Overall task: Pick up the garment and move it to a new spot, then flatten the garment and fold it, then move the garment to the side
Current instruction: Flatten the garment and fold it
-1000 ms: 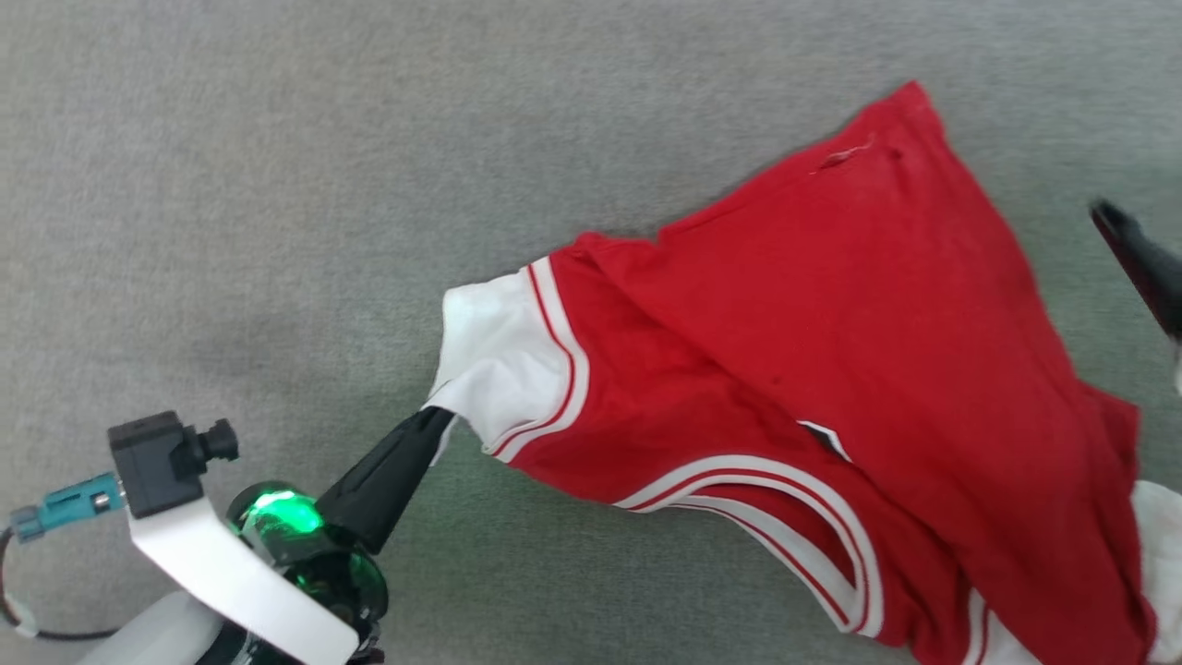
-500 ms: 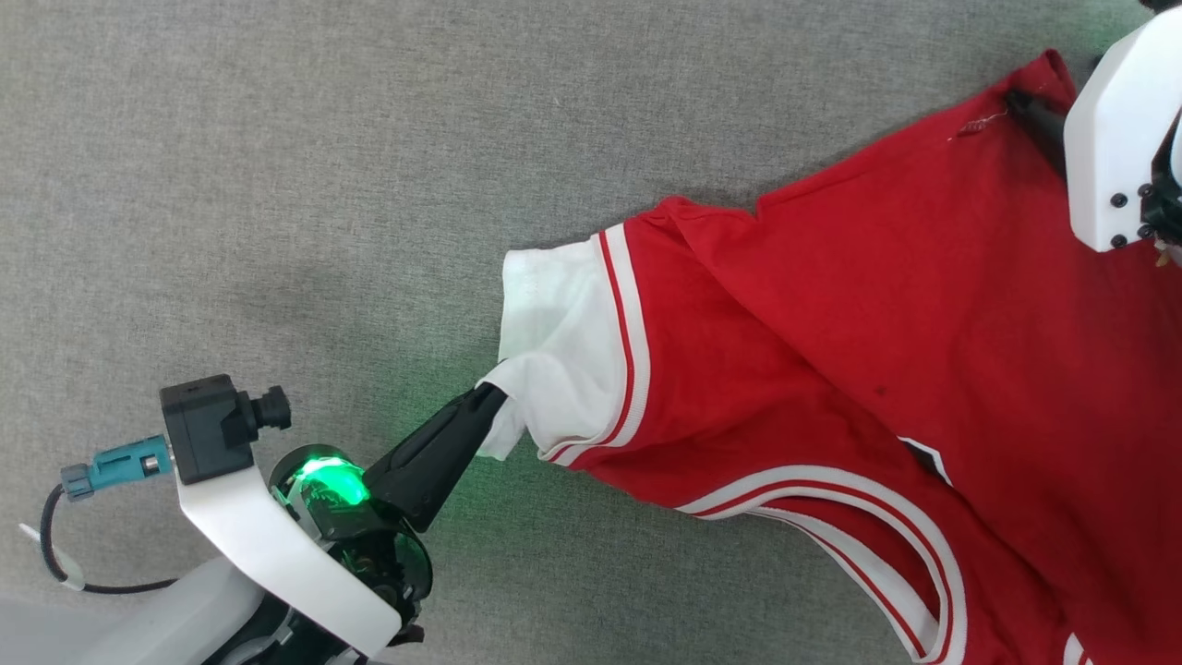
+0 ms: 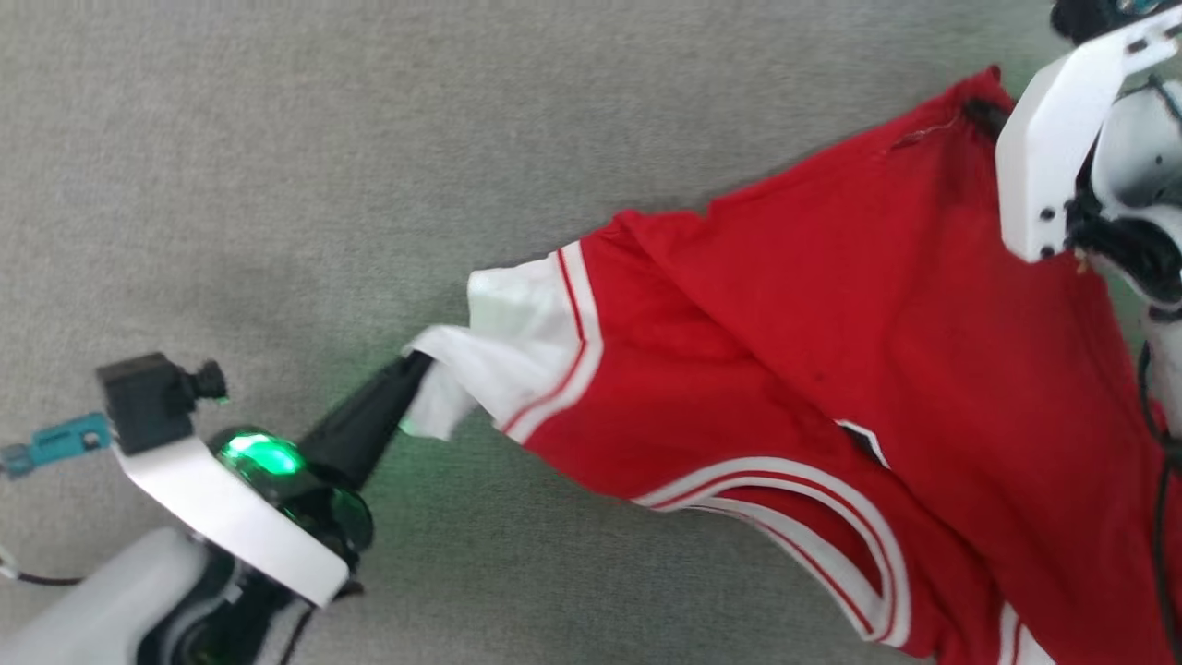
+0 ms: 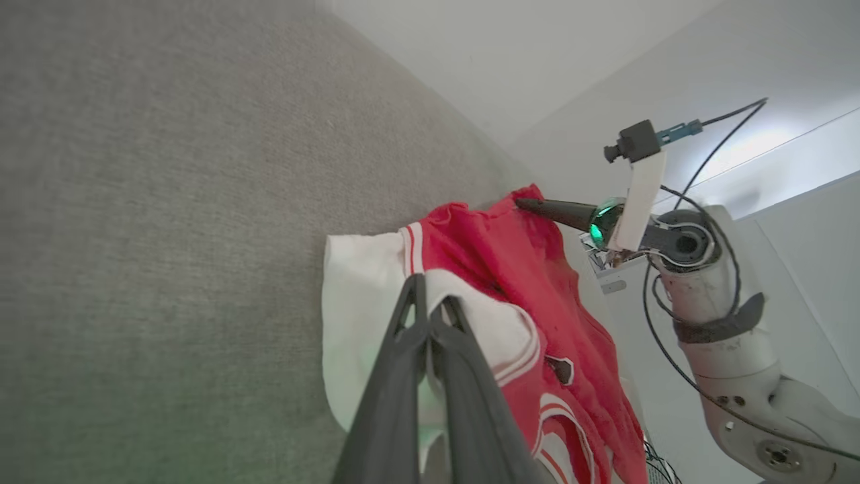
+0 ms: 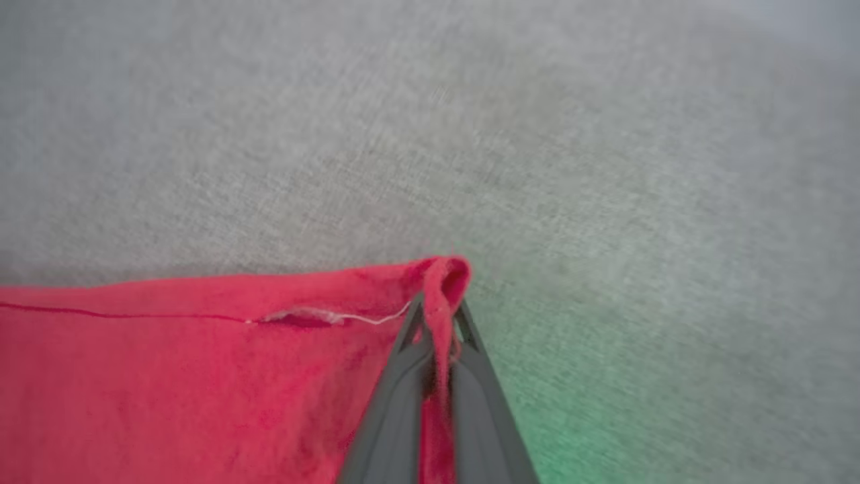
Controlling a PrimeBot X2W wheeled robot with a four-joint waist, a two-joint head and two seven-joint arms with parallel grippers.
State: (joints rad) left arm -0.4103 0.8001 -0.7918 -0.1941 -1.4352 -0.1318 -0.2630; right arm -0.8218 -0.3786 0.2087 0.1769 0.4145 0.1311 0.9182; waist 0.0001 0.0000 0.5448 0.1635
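Observation:
The garment [image 3: 831, 342], a red shirt with white sleeve ends and stripe trim, lies spread from centre to lower right on the grey surface. My left gripper [image 3: 413, 368] is shut on the garment's white sleeve end [image 3: 503, 356] at the shirt's left side; in the left wrist view its fingers [image 4: 430, 323] pinch that white cloth [image 4: 363, 296]. My right gripper [image 3: 981, 111] is shut on the garment's far red corner at upper right. The right wrist view shows its fingers [image 5: 437, 316] clamped on a fold of the red hem [image 5: 443, 279].
Grey woven fabric [image 3: 277, 166] covers the whole work surface around the shirt. The left wrist view shows pale walls [image 4: 537, 54] beyond the surface's far edge.
The right gripper came in from the right and shut on the shirt's far corner. The left gripper kept its hold on the sleeve. The head camera shifted between frames.

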